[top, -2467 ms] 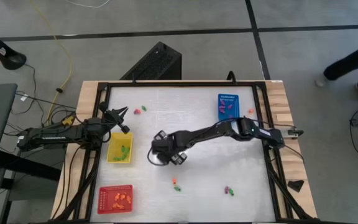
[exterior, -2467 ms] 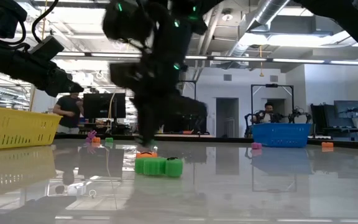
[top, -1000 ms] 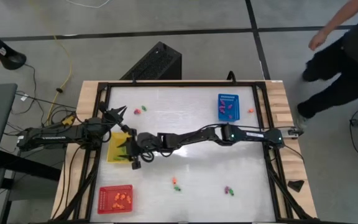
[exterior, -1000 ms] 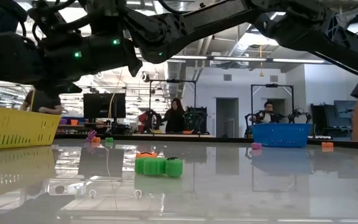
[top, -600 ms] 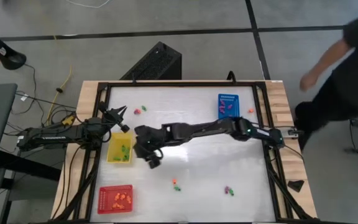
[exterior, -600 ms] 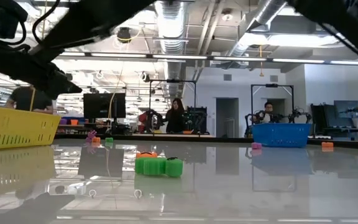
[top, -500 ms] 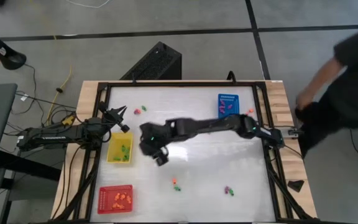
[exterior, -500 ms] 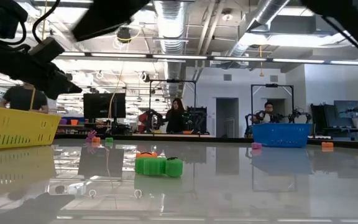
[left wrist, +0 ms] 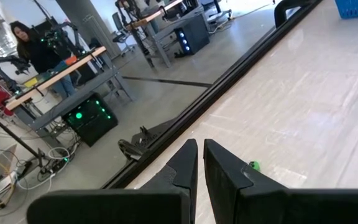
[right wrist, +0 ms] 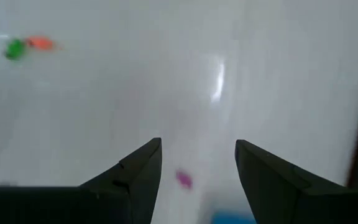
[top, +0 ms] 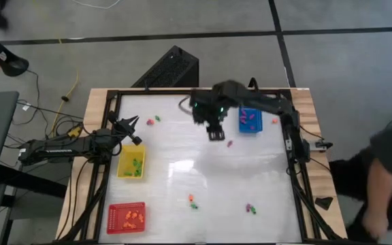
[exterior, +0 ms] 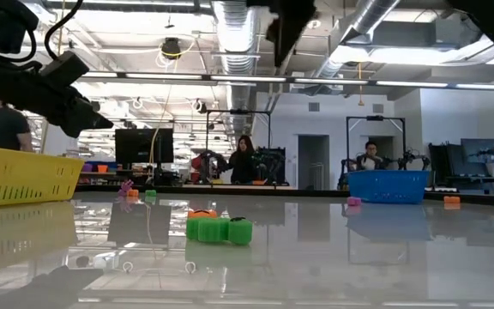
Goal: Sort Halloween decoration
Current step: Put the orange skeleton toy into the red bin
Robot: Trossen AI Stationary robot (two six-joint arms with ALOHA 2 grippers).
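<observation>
My right pincer (top: 215,132): partly open, empty, above tiny purple decoration piece (right wrist: 183,179) on white surface (top: 203,177). My left pincer (left wrist: 199,163): closed, empty, beside yellow mesh tray (top: 132,163).

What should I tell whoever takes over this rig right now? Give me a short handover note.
Right tool: open, empty, up over the far side of the table beside the blue tray, with a purple piece just past it.
Left tool: shut, empty, parked above the yellow tray.
Done: green pieces in the yellow tray, orange ones in the red tray, purple ones in the blue tray.
Left loose: a purple-orange-green group at the far left, an orange piece right of the blue tray, an orange-green cluster and a purple-green cluster near the front.
</observation>
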